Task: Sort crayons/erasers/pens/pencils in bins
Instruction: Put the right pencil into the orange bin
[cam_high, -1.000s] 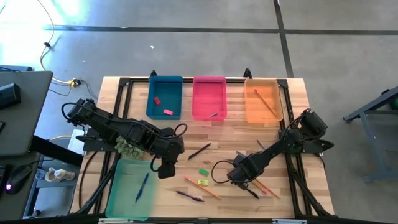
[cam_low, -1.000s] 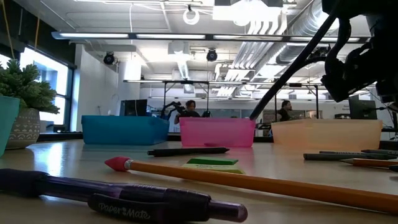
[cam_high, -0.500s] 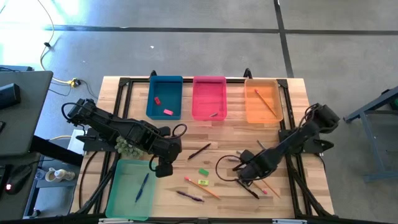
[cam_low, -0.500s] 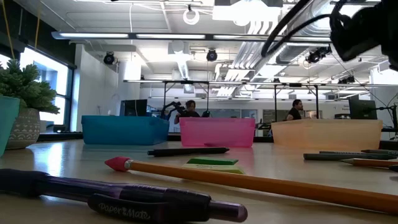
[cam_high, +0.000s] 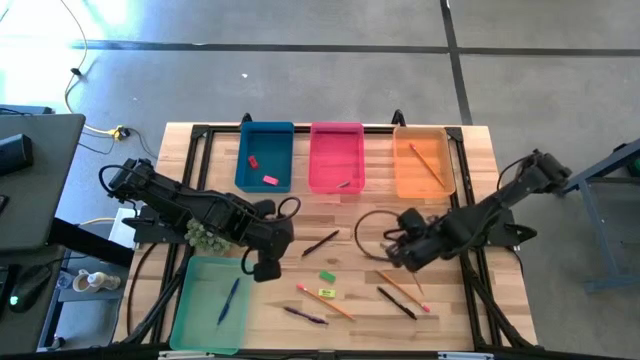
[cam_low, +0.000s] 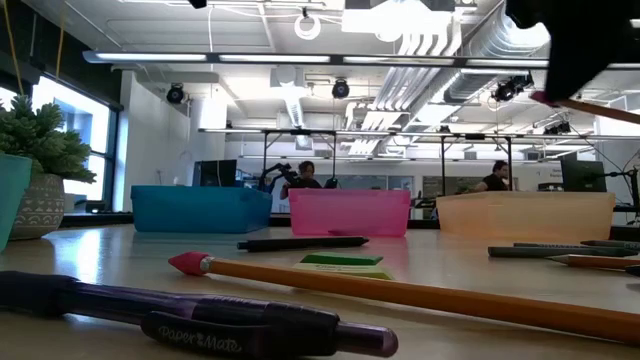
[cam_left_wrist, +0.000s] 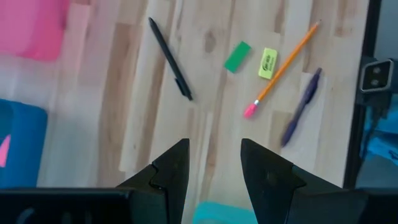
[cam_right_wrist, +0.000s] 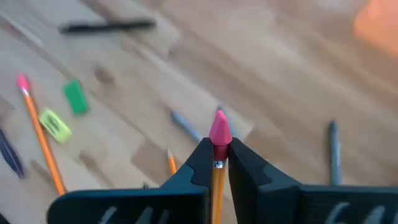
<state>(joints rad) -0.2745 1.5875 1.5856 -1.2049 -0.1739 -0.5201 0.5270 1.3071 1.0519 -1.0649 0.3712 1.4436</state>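
On the table (cam_high: 480, 300) I count several items unsorted; right gripper (cam_right_wrist: 216, 163) fingers clamp a pencil (cam_right_wrist: 218, 146), left gripper (cam_left_wrist: 211, 163) fingers part-open, empty.

Both arms reaching over the table, one waiting with parted fingers, one gripping.

The left arm is stretching in from the table's left edge, its left gripper (cam_high: 262, 270) hanging above the wood toward the front left with the two dark fingers (cam_left_wrist: 171, 171) standing apart and nothing between them. The right arm is slanting in from the right edge, elbow out past the table's side, its right gripper (cam_high: 400, 252) hovering over the middle right of the table, fingers pinching a pencil (cam_right_wrist: 219, 152) whose pink end is poking out between the fingertips.
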